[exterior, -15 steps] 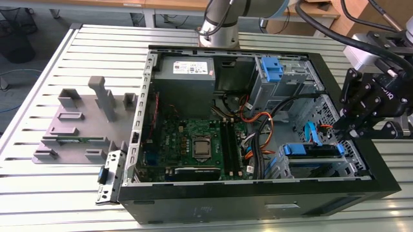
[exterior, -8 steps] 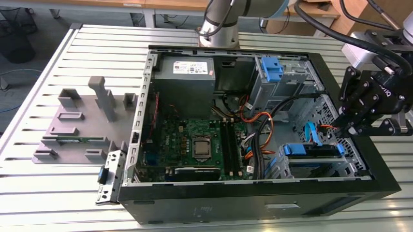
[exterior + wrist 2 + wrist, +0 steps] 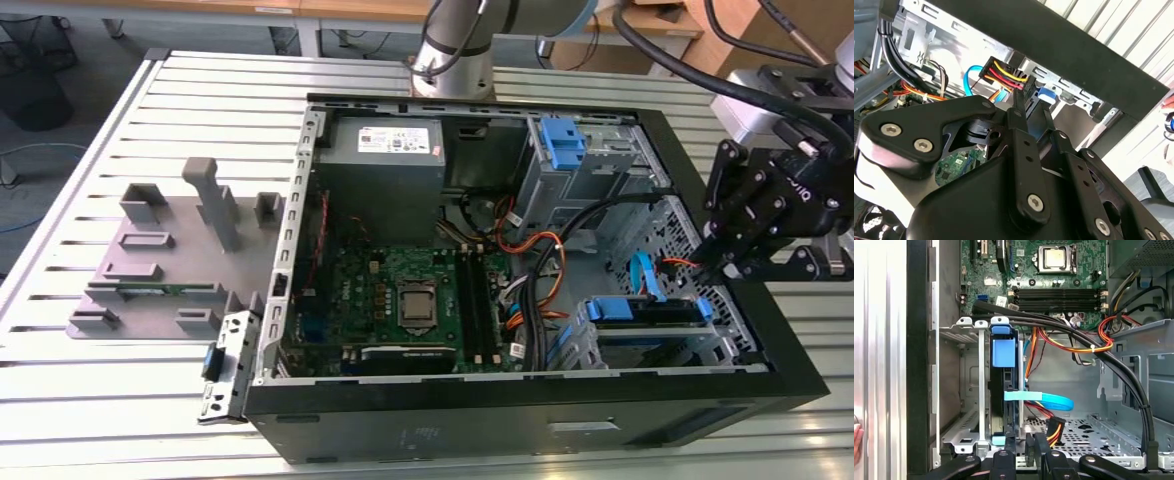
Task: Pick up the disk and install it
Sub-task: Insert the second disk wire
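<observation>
One disk [image 3: 1003, 390] (blue-bracketed) in bay | cables [image 3: 1064, 335] crossing | gripper [image 3: 1026, 450] adjacent

the disk [image 3: 1003, 390] stands on edge in the drive cage [image 3: 961, 385] inside the computer case [image 3: 534, 420], beside the motherboard [image 3: 414, 300].

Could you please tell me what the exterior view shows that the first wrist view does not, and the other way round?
The exterior view adds the grey fixture on the slatted table and the arm's base behind the case. The first wrist view adds a person's fingertips outside the case wall and the drive cage's perforated floor. Both show the motherboard, the disk in its blue bracket sitting in the bay, the light-blue cable, and the tool near that bay.
</observation>
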### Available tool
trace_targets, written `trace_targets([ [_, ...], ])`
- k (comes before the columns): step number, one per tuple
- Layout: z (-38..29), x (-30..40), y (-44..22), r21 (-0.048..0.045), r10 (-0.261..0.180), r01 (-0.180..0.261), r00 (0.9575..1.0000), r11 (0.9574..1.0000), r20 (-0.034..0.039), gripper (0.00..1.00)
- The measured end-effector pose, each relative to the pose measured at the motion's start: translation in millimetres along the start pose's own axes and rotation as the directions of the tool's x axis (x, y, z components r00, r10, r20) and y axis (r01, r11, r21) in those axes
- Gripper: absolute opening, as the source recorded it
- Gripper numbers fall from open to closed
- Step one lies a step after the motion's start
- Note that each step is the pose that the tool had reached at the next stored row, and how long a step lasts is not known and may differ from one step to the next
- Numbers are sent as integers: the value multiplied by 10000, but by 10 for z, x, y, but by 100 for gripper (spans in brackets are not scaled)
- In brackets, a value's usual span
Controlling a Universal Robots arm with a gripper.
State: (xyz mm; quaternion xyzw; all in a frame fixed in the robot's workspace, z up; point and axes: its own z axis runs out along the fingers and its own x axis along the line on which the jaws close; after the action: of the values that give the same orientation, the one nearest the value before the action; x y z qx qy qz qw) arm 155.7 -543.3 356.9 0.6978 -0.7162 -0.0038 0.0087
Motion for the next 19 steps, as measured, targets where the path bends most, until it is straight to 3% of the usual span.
trace_targets([
  [15,97,-16,-95,0,2,-2,10000,10000,-3,30],
  [19,125,-17,-96,2,2,-2,10000,10000,-66,30],
])
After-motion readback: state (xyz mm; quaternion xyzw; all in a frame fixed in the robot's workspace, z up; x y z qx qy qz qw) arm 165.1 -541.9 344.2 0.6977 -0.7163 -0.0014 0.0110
